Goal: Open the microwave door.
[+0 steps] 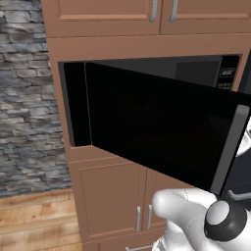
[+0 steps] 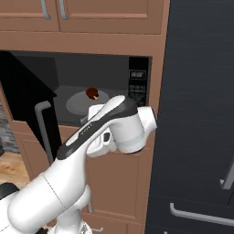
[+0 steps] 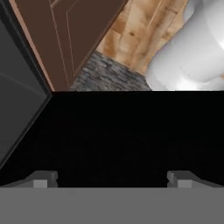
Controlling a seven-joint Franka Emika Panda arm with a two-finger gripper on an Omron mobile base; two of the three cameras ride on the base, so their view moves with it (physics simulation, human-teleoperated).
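Here, in the left base view, the microwave door point(image 1: 157, 122) is swinging wide out from the microwave point(image 1: 215, 73), its grey handle point(image 1: 229, 149) leading. In the right base view, the cavity is showing a turntable plate point(image 2: 84, 103) carrying a small brown item point(image 2: 93, 94) (too small to identify). In the hand view, the end effector point(image 3: 112, 179) is standing released, fingertips point(image 3: 41, 180) apart, facing the door's black surface.

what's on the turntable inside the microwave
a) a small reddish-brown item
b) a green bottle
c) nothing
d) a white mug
a: in the right base view the door is swung open and a small reddish-brown item sits on the round turntable in the microwave.
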